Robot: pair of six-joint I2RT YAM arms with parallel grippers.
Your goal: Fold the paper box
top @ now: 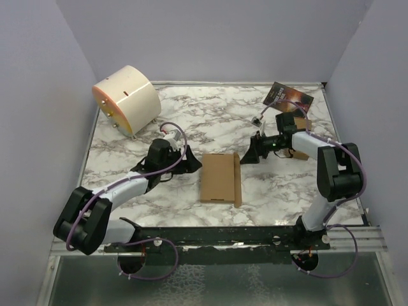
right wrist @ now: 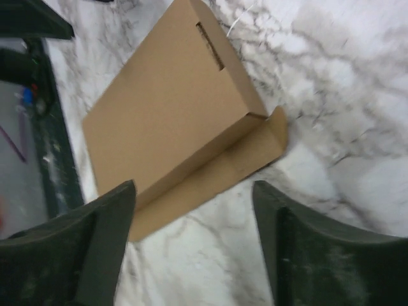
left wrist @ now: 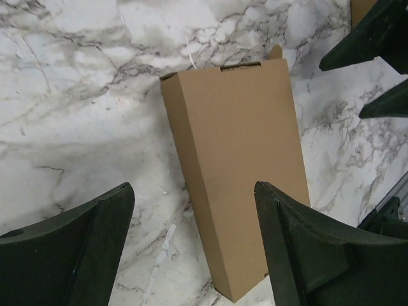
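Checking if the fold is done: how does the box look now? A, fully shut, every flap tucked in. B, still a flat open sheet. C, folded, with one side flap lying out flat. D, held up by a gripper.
C: the box is folded up, but one long flap lies flat beside it.

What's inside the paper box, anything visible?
The interior cannot be seen: the paper box lies closed on the marble table, its top panel covering everything inside. Only a side flap sticks out along one long edge.
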